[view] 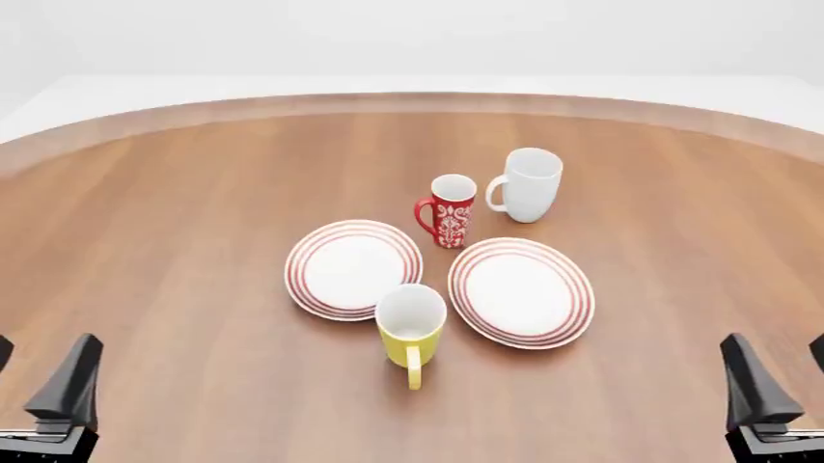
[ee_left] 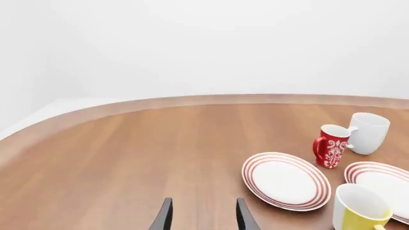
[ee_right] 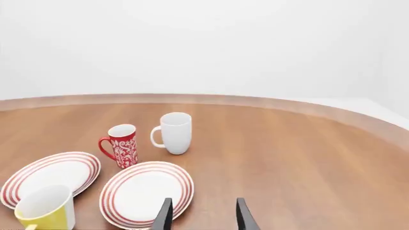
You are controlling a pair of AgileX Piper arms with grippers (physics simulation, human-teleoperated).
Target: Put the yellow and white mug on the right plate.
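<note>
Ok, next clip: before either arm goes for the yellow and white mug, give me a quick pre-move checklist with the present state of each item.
1. Yellow and white mug upright, on the table, handle toward the arms: ok.
2. Right plate bare, nothing on it: ok.
3. Mug not yet on the right plate; it stands between the two plates' near edges: not ok.
4. Right end effector open and holding nothing: ok.
5. Left end effector open and holding nothing: ok.
6. Red patterned mug and white mug stand beyond the plates, away from the path between mug and plate: ok.
</note>
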